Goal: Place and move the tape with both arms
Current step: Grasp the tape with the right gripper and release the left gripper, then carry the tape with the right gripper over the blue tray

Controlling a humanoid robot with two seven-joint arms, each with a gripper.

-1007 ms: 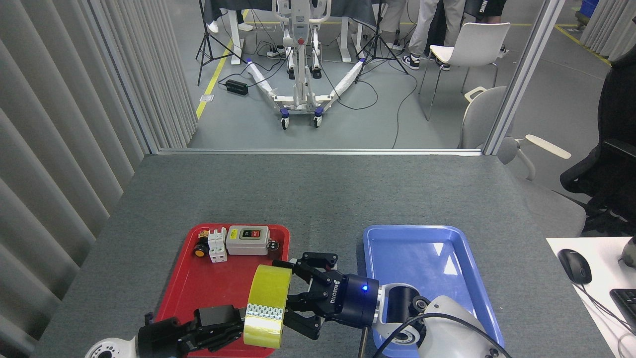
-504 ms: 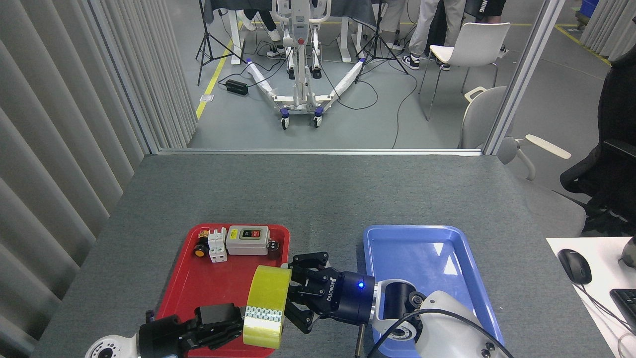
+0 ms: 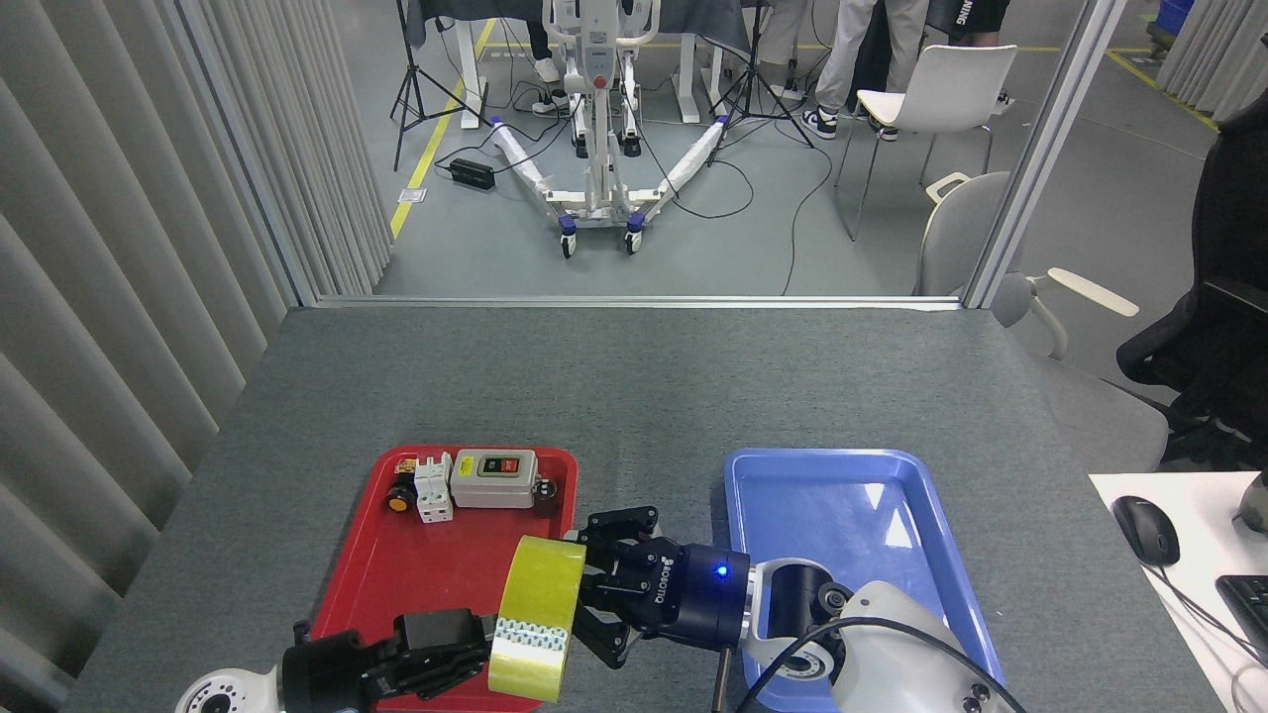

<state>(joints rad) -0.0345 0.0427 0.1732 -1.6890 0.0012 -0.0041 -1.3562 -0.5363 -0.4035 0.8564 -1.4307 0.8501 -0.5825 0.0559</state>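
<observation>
The tape (image 3: 535, 614), a glossy yellow roll standing on edge, hangs above the near right corner of the red tray (image 3: 426, 579). My left gripper (image 3: 477, 649) comes in from the bottom left, its black fingers shut on the roll's left rim. From the right, my right gripper (image 3: 586, 592), black with a blue light, has its fingers shut on the roll's right side. The roll's far face and core are hidden behind those fingers.
At the red tray's far end lie a grey switch box (image 3: 493, 479), a white breaker (image 3: 433, 487) and a yellow button (image 3: 399, 498). A blue tray (image 3: 842, 525) lies to the right, partly under my right arm. A mouse (image 3: 1145, 530) sits on a white desk at far right.
My right gripper's fingers, already at the tape a second ago, have closed further. The roll and both grippers have stayed about where they were.
</observation>
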